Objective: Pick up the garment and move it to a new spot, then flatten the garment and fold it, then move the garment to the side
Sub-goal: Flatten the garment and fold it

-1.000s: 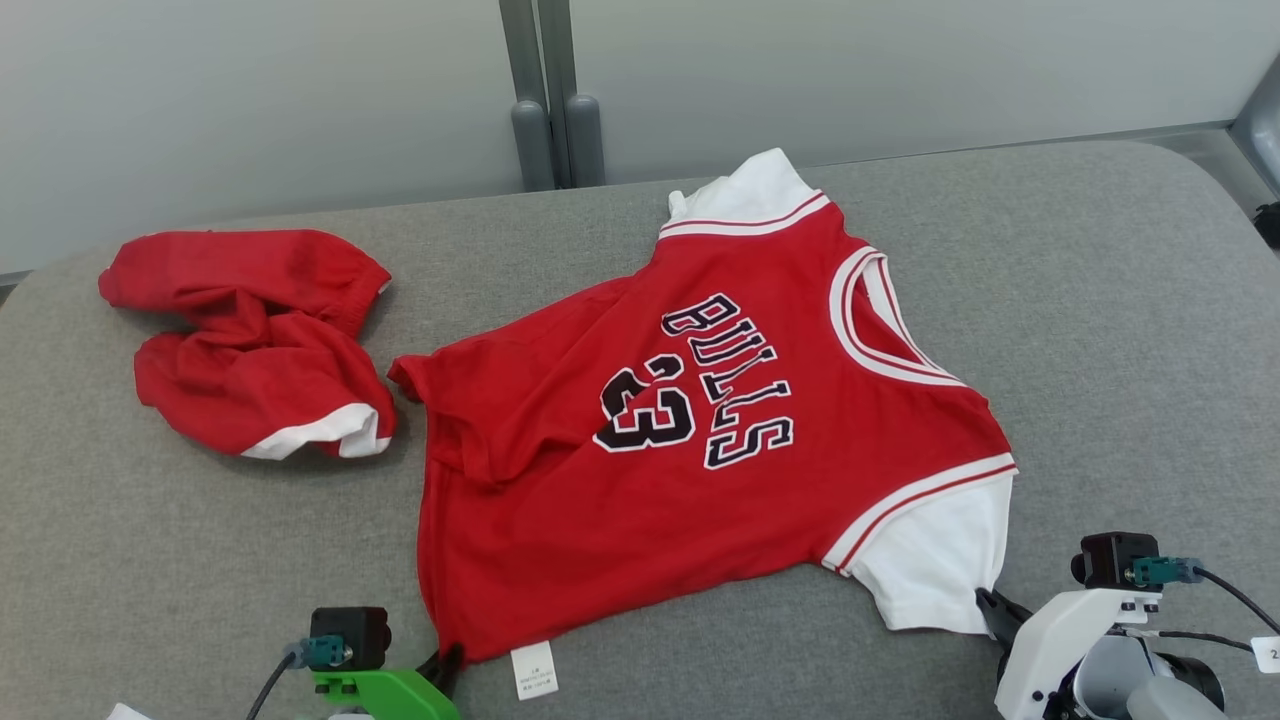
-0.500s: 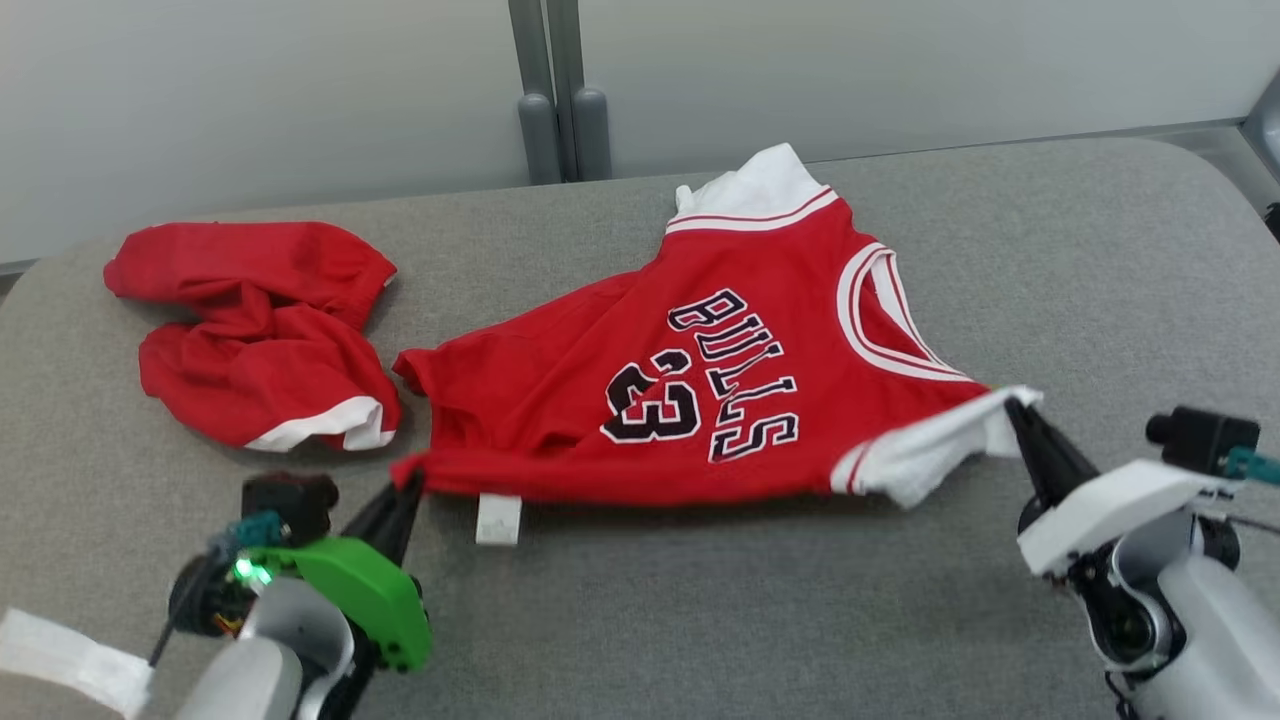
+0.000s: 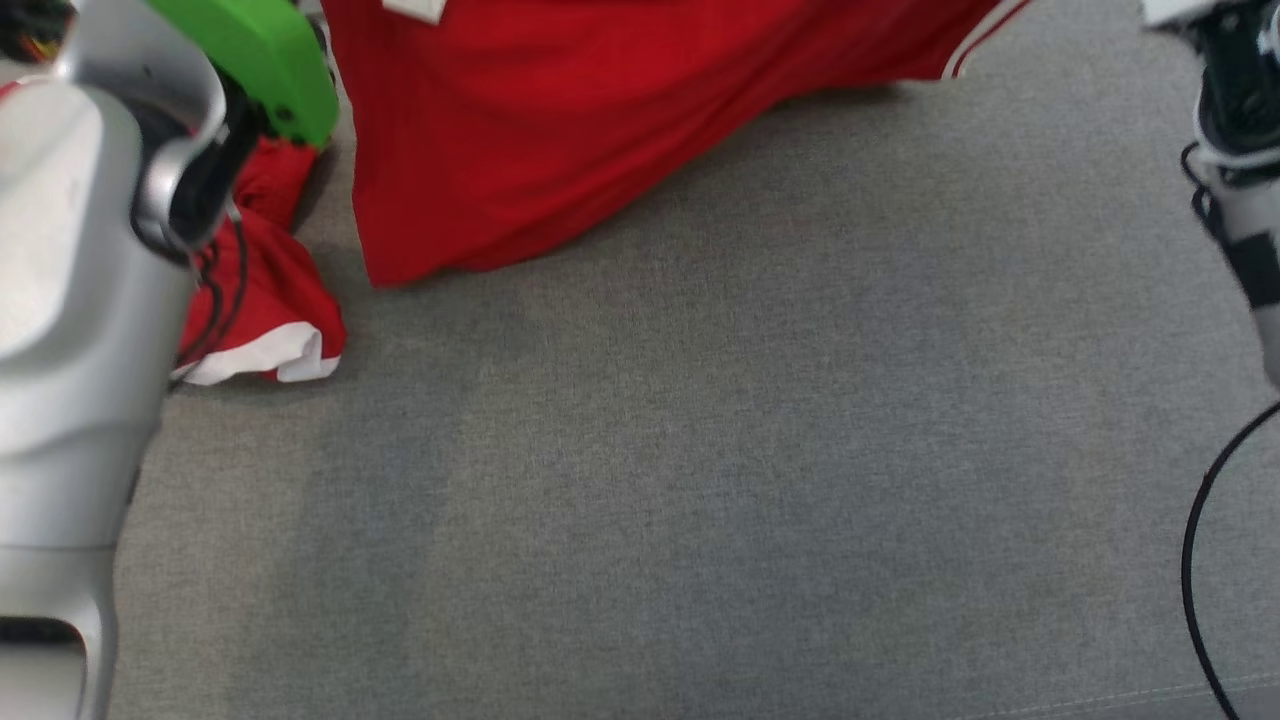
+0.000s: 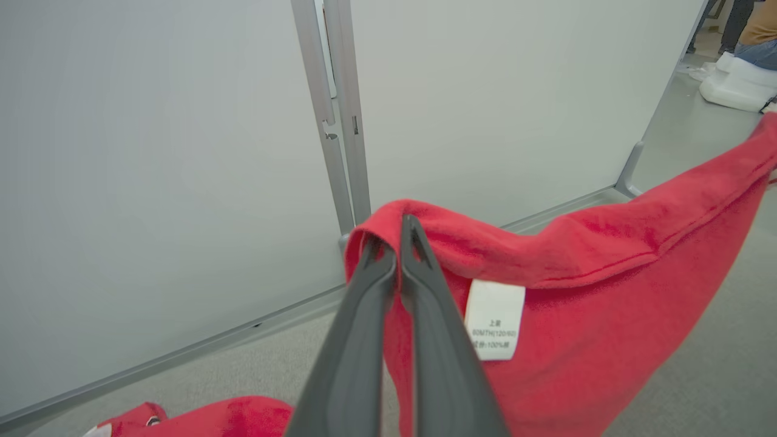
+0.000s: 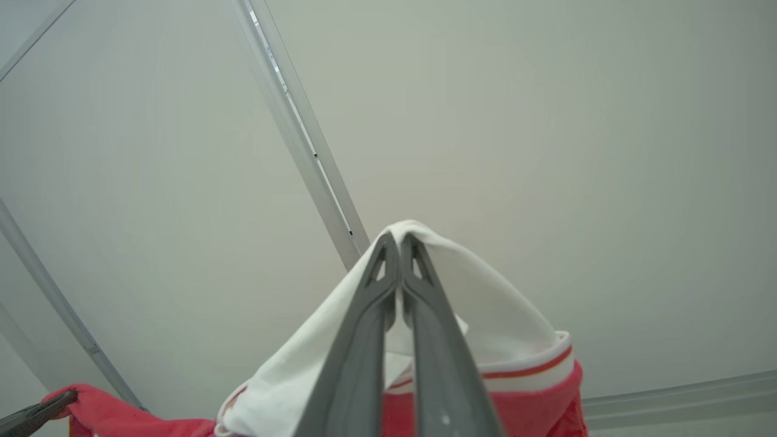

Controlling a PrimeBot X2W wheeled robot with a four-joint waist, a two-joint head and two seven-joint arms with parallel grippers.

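The garment (image 3: 560, 130) hung over the grey surface (image 3: 700, 450), stretched between both claws, with its long axis running left to right. Left claw (image 4: 397, 243): pressed together on a red hem corner, beside the white label (image 4: 493, 318). Right claw (image 5: 399, 246): pinching the garment's white sleeve. The body draped downward, near a second red garment (image 3: 270, 290) lying on the surface.
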